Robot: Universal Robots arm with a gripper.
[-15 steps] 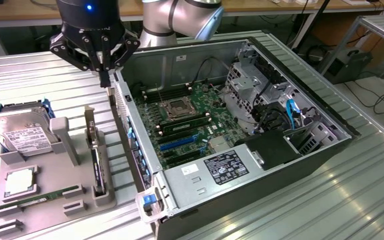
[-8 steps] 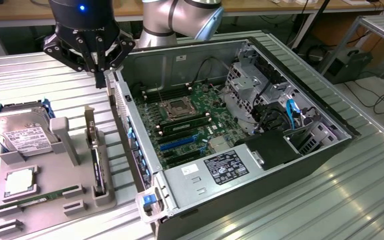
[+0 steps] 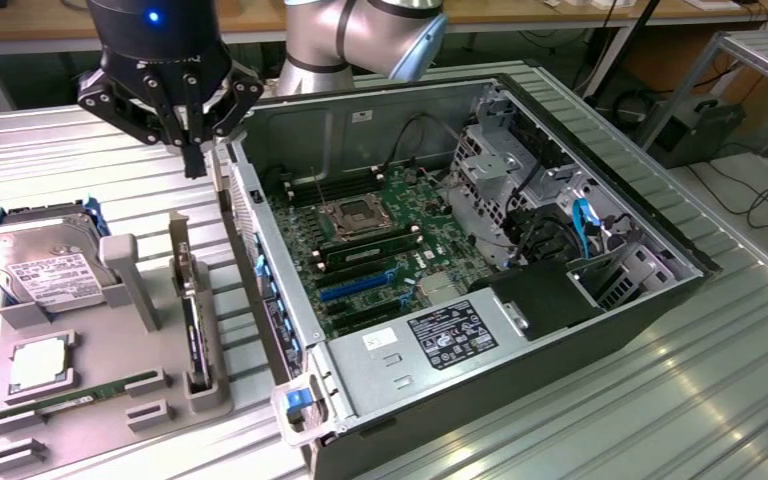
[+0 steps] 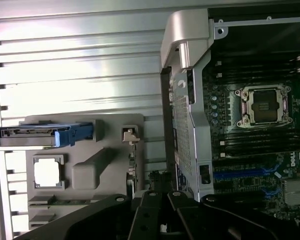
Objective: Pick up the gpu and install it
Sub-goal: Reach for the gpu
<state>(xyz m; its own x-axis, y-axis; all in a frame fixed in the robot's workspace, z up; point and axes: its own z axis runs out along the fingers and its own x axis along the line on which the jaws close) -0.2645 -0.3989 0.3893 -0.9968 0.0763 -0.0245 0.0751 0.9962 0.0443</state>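
Observation:
The gpu stands on its long edge in a slot of the grey holder tray at the exterior view's left, its silver bracket end toward the back. In the wrist view the gpu shows edge-on as a thin dark strip with the bracket at one end. My gripper hangs high above the gap between the card and the open computer case's wall. Its fingers are shut together with nothing between them. Blue expansion slots lie on the green motherboard inside the case.
The holder tray also carries a silver hard drive in a blue caddy, a processor chip and a green memory stick. The case's metal side wall rises right beside the gpu. A power supply sits at the case's near end.

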